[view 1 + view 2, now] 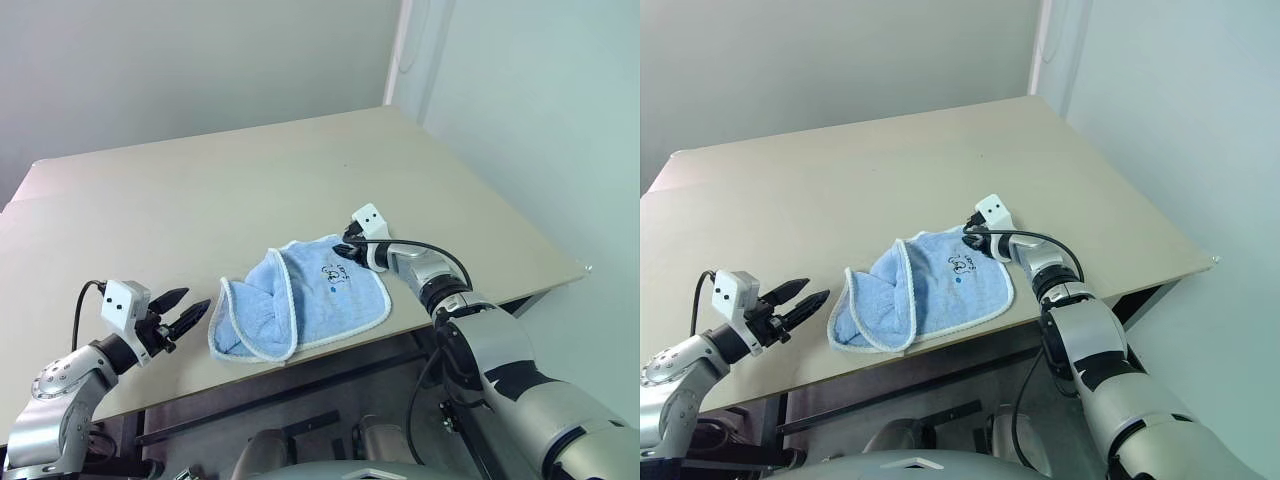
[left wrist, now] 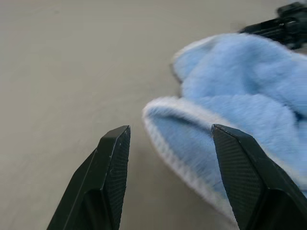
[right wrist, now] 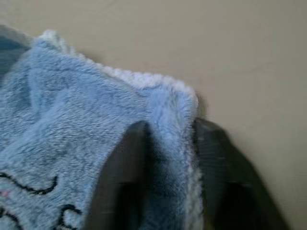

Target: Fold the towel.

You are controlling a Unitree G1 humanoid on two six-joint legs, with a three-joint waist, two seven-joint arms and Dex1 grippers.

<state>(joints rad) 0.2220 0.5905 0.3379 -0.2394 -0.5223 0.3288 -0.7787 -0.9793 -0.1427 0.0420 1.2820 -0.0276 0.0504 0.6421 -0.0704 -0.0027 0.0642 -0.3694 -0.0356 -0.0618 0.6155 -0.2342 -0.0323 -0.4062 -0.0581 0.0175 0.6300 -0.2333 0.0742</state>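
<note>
Light blue terry towel [image 1: 300, 295], fluffy pile, rounded corners, white stitched edging, lying near the front edge of the table [image 1: 200, 200], toward its right half. Left part bunched and folded over itself in a soft hump; right part flatter, showing a dark embroidered mark and a small blue dot. Near-left hem just short of the table's front edge.

Right gripper [image 1: 349, 249] at the towel's far right corner, 2 black fingers closing astride the edging there, a ridge of cloth between them in the right wrist view. White camera block mounted above the wrist, black cable looping behind.

Left gripper [image 1: 185, 310] just beside the towel's left hem, apart from it, 2 ribbed black fingers [image 2: 112, 163] spread with nothing between, pointing toward the cloth over the front edge.

Table top matte beige, smooth, bare apart from the towel, square front right corner. Pale plain walls behind, meeting in a corner beyond the far right of the table; white vertical strip there.

Embroidery too small to read. Underside of the folded hump hidden. Dark frame parts below the table partly cut off.
</note>
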